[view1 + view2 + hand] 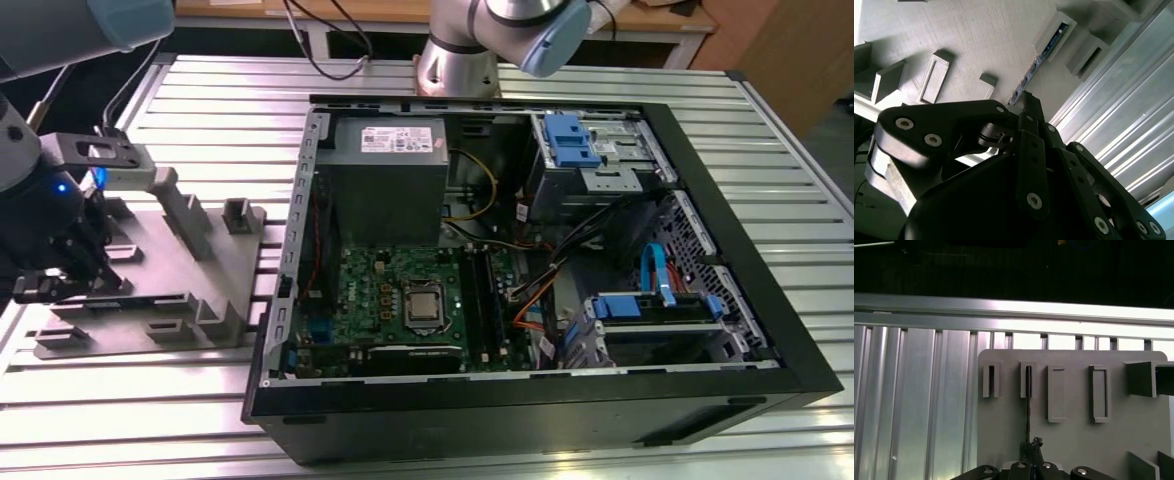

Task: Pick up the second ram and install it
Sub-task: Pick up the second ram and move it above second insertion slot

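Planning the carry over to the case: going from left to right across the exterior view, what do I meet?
Gripper → grey fixture's upright blocks → case's left wall → motherboard → lower blue drive bracket.

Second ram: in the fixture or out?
In. The second ram stands on edge, one end inside a slotted block of the grey fixture, in both wrist views; the gripper is at its middle.

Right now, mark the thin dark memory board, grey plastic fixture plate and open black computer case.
memory board (1028,400): first wrist view, mid-edge.
fixture plate (1074,445): first wrist view, bare face.
computer case (534,415): exterior view, near wall.
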Controlling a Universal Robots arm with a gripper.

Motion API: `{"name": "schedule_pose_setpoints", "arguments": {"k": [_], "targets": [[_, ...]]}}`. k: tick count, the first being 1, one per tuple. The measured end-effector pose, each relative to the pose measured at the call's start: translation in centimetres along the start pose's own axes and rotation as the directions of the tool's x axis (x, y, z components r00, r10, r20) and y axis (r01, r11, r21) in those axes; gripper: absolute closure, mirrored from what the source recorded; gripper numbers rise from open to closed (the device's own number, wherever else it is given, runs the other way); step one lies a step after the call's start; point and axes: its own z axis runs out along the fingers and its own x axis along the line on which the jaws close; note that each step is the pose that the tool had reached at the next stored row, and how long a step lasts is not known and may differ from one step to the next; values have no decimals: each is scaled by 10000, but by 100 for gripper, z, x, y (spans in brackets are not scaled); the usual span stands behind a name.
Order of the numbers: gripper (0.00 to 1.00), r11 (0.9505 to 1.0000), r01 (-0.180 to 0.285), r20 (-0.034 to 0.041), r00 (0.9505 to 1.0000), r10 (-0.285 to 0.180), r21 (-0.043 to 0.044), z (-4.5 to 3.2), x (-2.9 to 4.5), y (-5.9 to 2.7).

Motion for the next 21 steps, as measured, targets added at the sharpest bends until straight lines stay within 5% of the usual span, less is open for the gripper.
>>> {"name": "schedule_pose_setpoints", "arguments": {"k": [21], "targets": [[90, 10000, 1, -9, 10000, -1, 2, 160, 5, -6]]}}
